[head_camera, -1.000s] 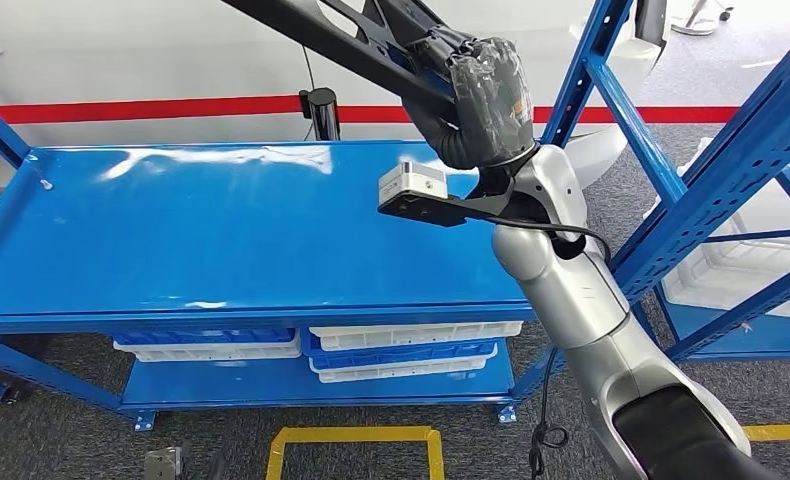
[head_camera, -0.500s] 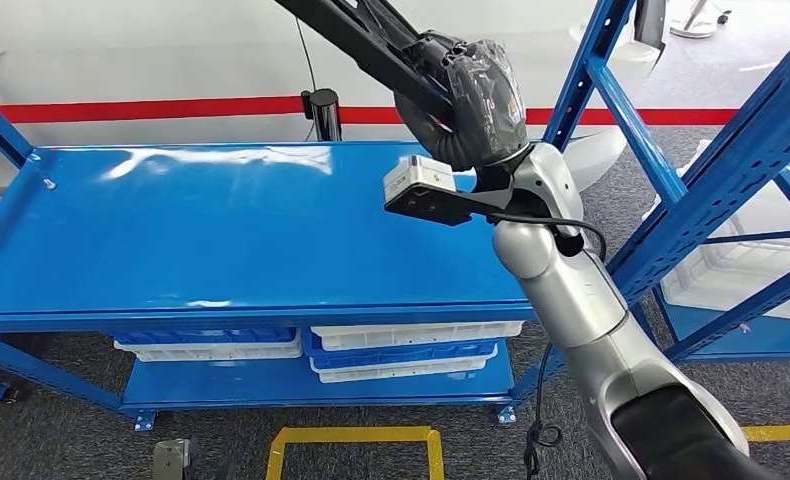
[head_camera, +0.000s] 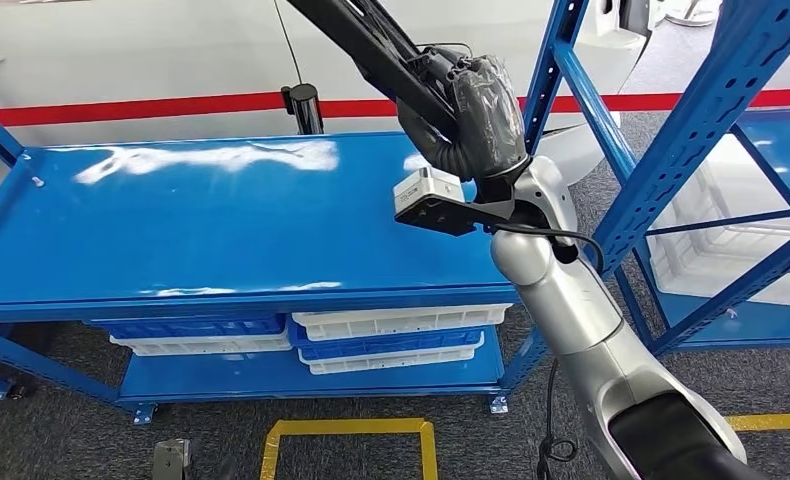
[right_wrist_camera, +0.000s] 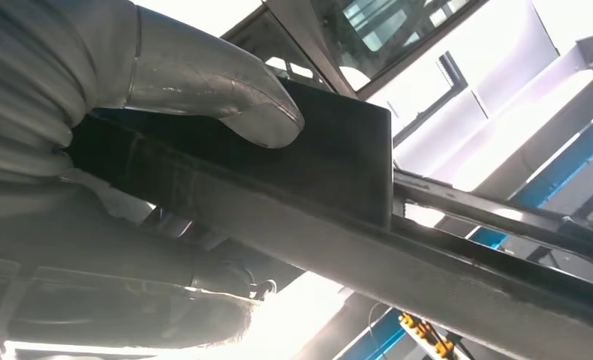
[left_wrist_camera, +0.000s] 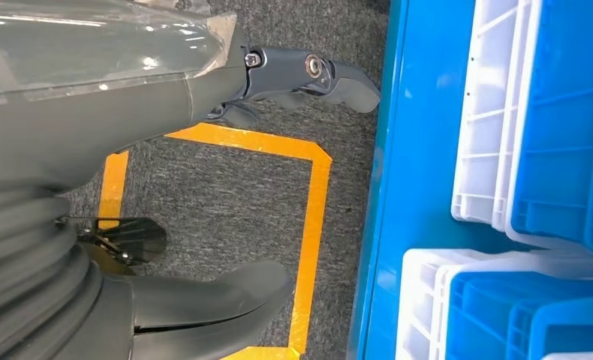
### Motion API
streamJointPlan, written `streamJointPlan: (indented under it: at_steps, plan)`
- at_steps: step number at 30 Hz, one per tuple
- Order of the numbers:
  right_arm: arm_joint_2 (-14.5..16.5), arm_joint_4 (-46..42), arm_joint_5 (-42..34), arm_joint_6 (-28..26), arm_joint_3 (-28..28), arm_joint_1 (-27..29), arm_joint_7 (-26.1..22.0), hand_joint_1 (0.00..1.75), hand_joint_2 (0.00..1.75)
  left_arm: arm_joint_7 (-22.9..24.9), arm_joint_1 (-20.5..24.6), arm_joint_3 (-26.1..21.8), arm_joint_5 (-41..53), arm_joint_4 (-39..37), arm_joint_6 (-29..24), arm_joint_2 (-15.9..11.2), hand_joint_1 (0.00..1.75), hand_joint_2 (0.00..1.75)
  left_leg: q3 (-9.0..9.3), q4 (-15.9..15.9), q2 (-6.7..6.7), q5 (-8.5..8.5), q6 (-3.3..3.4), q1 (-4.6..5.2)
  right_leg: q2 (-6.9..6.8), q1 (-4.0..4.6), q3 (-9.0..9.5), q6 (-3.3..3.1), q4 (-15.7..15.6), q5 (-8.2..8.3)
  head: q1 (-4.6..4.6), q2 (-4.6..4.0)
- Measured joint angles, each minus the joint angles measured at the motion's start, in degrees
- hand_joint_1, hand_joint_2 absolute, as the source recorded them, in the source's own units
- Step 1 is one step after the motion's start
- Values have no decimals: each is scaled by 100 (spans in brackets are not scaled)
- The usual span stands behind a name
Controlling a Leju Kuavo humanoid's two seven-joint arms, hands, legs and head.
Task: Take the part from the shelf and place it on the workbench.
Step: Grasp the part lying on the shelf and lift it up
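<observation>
Fingers (right_wrist_camera: 226, 112) of right hand (head_camera: 476, 105) clamped on black part (head_camera: 371, 40), raised over workbench (head_camera: 221, 220), left hand (left_wrist_camera: 293, 75) uncurled, hanging.

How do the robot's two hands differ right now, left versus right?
The right hand is raised above the blue workbench and grips the long black part; the left hand hangs low over the grey floor and holds nothing. In the right wrist view the right hand's thumb presses on the part; the left hand's fingers touch nothing. Both wear clear plastic wrap.

part (head_camera: 371, 45) above workbench (head_camera: 171, 230) — bins (head_camera: 396, 338) beneath
</observation>
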State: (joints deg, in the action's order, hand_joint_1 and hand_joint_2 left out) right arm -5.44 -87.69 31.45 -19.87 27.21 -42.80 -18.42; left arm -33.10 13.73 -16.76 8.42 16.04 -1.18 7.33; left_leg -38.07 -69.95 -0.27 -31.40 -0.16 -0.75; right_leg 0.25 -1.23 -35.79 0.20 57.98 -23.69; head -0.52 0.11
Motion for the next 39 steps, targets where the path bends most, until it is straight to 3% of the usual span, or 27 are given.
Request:
streamJointPlan:
  at_steps: [2,4,6,8,10,12,13,14,15,17,18,20,22,24,26,27,28,29,30,31,33,35,36,38,39]
  plan:
    - [0,9,0,-7,-13,8,-13,175,175,1,28,0,-3,1,8,-14,0,175,538,814,1,222,58,17,1,11,-36,43,0,48,-1,0]
    - [2,13,-14,-12,-25,3,-29,175,175,1,56,0,-4,2,14,-25,0,175,775,1210,-4,291,109,63,-9,12,-57,104,-3,99,-6,0]
    - [7,18,-87,4,-28,2,-63,175,175,1,65,2,-4,1,15,-28,0,175,743,1247,-5,358,165,105,-20,7,-71,188,-23,166,-10,0]
    - [10,21,-207,50,-27,4,-111,175,175,0,74,4,-5,0,15,-27,0,175,705,1324,20,477,243,94,-27,17,-147,229,59,94,-20,0]
    - [14,22,-290,97,-20,11,-140,175,175,-2,86,3,-14,0,13,-26,0,175,625,1377,45,609,311,72,-29,27,-349,172,542,-274,-37,0]
    - [24,22,-322,127,-4,40,-151,175,175,-4,90,2,-37,-2,12,-25,0,175,487,1378,49,714,340,73,-27,29,-599,127,1337,-708,-46,0]
    - [31,21,-333,142,2,61,-155,175,175,-6,89,2,-48,-3,12,-22,0,175,413,1375,51,767,338,73,-28,24,-657,146,1628,-829,-48,0]
    - [38,20,-346,157,8,77,-156,175,175,-9,88,2,-60,-5,12,-18,0,175,343,1372,51,817,327,71,-28,19,-615,189,1725,-859,-49,0]
    - [45,16,-359,174,12,86,-152,175,175,-14,87,1,-67,-7,12,-14,0,175,277,1365,50,864,311,67,-29,9,-463,248,1597,-807,-51,0]
    - [69,-16,-391,226,19,87,-116,175,175,-31,86,-2,-90,-9,10,-10,0,175,156,1326,46,944,257,52,-34,-25,102,350,793,-626,-51,0]
    - [86,-45,-403,258,24,88,-87,175,175,-40,86,-4,-107,-9,11,-10,0,175,97,1298,44,978,223,51,-23,-16,373,356,394,-577,-50,0]
    - [121,-109,-417,309,37,95,-27,175,175,-61,76,-8,-147,-9,14,-11,0,175,20,1244,41,1041,159,65,1,8,608,304,-10,-570,-52,0]
    - [146,-144,-421,331,49,103,9,175,175,-71,54,-10,-169,-9,17,-13,0,175,-20,1227,33,1102,105,65,13,15,552,221,6,-525,-52,0]
    - [168,-164,-422,344,58,97,23,175,175,-75,32,-11,-177,-9,17,-21,0,175,-113,1099,22,933,44,36,0,-12,471,90,17,-441,-46,0]
    - [196,-182,-422,355,65,88,26,175,175,-80,23,-11,-181,-9,19,-27,0,175,-304,575,15,416,-16,14,-15,-15,352,-29,14,-325,-40,0]
    - [209,-187,-425,360,69,88,31,175,175,-83,20,-12,-186,-9,20,-27,0,175,-411,188,14,144,-37,10,-17,-3,280,-59,16,-266,-39,0]
    - [219,-189,-430,363,74,91,41,175,175,-87,16,-12,-192,-9,22,-27,0,175,-485,-161,14,-24,-49,8,-18,11,208,-65,18,-210,-37,0]
    - [229,-190,-441,366,81,96,60,175,175,-93,9,-13,-204,-9,23,-27,0,175,-496,-389,14,-74,-48,7,-19,24,135,-66,21,-153,-38,0]
    - [237,-190,-456,367,86,100,81,175,175,-98,3,-14,-219,-9,24,-27,0,175,-418,-436,14,-13,-33,8,-18,38,65,-65,22,-99,-37,0]
    - [242,-192,-472,367,89,103,102,175,175,-107,-2,-14,-232,-9,24,-27,0,175,-228,-271,12,117,1,12,-15,53,-2,-57,23,-45,-36,0]
    - [251,-214,-493,363,83,106,134,175,175,-125,-2,-15,-244,-5,20,-33,0,175,367,463,7,269,106,38,-11,82,-105,-31,25,52,-36,0]
    - [264,-248,-499,353,63,113,156,175,175,-146,-1,-15,-245,1,13,-41,0,175,782,1072,2,220,183,84,-24,87,-150,27,17,138,-44,0]
    - [271,-262,-500,346,50,119,167,175,175,-151,-3,-15,-245,3,8,-43,0,175,842,1198,4,193,210,111,-33,81,-161,69,4,183,-44,0]
    - [272,-273,-506,335,19,148,189,175,175,-154,-9,-15,-248,2,0,-34,0,175,805,1284,18,311,272,134,-42,73,-187,144,-15,242,-43,0]
    - [266,-278,-515,330,0,165,198,175,175,-152,-6,-16,-250,3,-4,-31,0,175,773,1328,33,392,309,127,-40,79,-239,147,47,170,-47,0]
